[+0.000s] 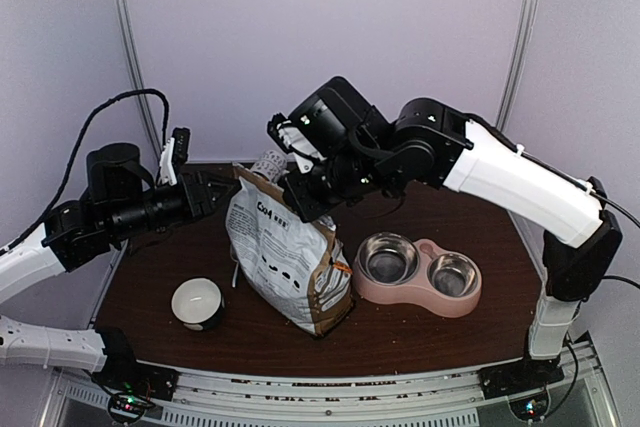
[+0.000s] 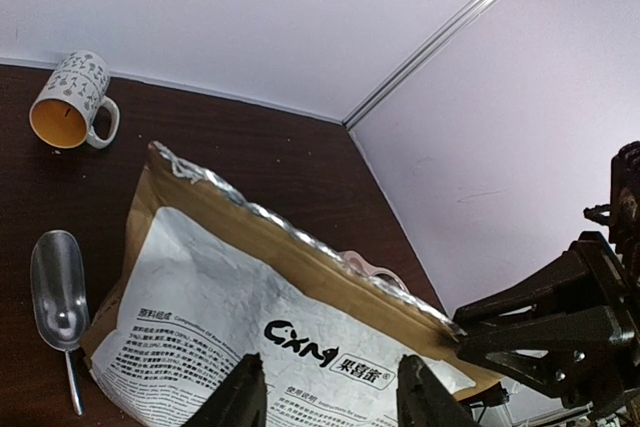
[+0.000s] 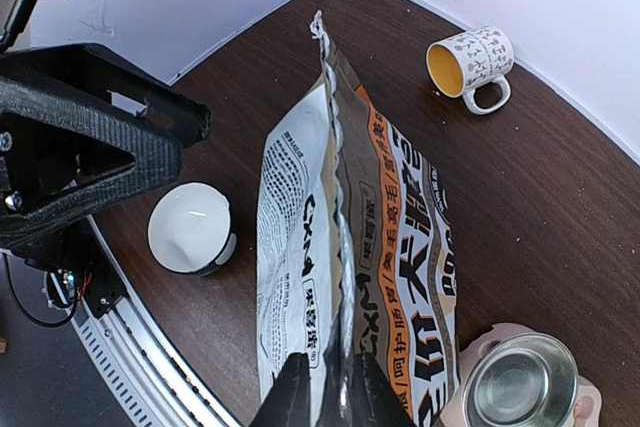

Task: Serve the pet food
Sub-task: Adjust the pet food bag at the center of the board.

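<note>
I see no pet food anywhere, so I judge the kibble is inside the printed bag [image 1: 285, 257] standing on the desk, its foil top seam closed. My right fingers [image 3: 338, 392] stand slightly apart around that seam from above. My left fingers [image 2: 335, 395] stand apart, holding nothing, aimed at the bag's white face just below the seam. The seam's long axis runs from the left fingers toward the right ones, so the left arm is nearer its free corner.
</note>
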